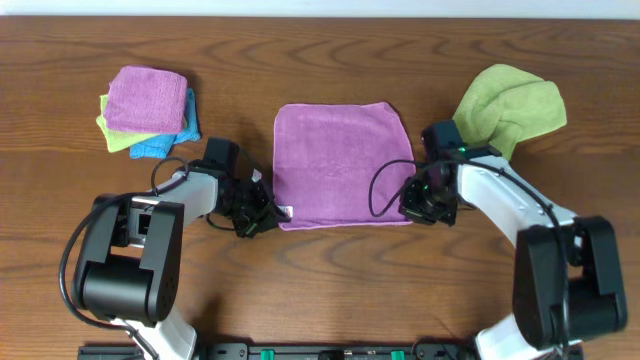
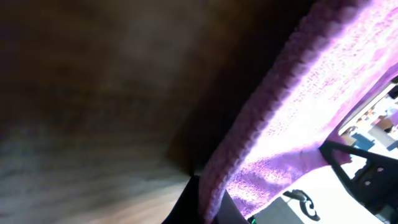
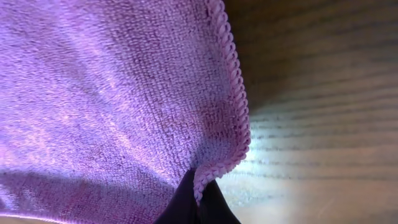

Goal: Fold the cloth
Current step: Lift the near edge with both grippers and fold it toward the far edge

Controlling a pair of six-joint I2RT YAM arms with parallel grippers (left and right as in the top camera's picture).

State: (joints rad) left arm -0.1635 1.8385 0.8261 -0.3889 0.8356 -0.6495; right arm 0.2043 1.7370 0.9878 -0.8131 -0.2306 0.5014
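The violet-purple cloth (image 1: 338, 165) lies spread flat in the middle of the table, a small white tag at its near left corner. My left gripper (image 1: 266, 213) is shut on that near left corner; the left wrist view shows the cloth's hem (image 2: 249, 155) pinched between my dark fingers (image 2: 208, 208). My right gripper (image 1: 418, 208) is shut on the near right corner; the right wrist view shows the stitched edge (image 3: 233, 93) caught between my fingertips (image 3: 198, 199). Both corners look slightly lifted off the wood.
A pinker purple cloth (image 1: 147, 98) sits folded on a stack with a lime-green and a blue cloth (image 1: 160, 143) at the back left. A crumpled lime-green cloth (image 1: 508, 105) lies at the back right, close to my right arm.
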